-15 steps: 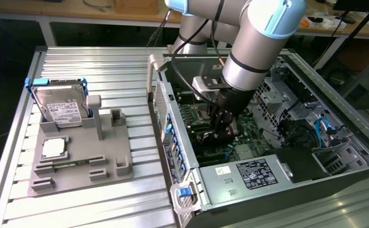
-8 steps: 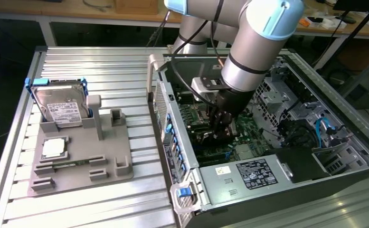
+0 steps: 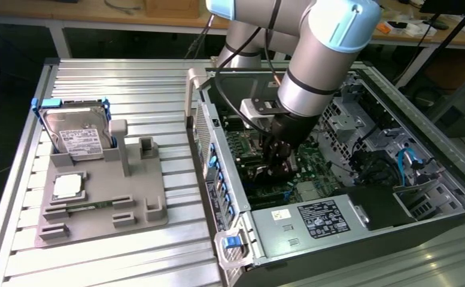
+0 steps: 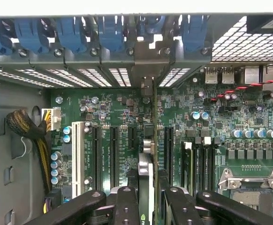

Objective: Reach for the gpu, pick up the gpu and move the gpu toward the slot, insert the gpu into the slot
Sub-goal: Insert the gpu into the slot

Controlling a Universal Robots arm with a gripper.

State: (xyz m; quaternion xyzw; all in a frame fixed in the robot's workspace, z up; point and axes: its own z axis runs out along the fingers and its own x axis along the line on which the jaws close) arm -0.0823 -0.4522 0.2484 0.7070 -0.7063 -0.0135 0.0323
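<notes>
While the arm reaches down into the open computer case (image 3: 392, 197), its hand (image 4: 148, 197) pinches the gpu (image 4: 151, 140) edge-on, upright over the green motherboard (image 4: 211, 122), lined up among the black expansion slots (image 4: 113, 154). Out on the counter (image 3: 136, 263), a grey fixture (image 3: 105, 203) holds the hard drive (image 3: 76, 134) and a processor chip (image 3: 69, 186).

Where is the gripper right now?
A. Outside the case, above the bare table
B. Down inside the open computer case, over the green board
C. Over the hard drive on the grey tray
B: the gripper reaches into the computer case, holding the thin card edge-on above the green board.
</notes>
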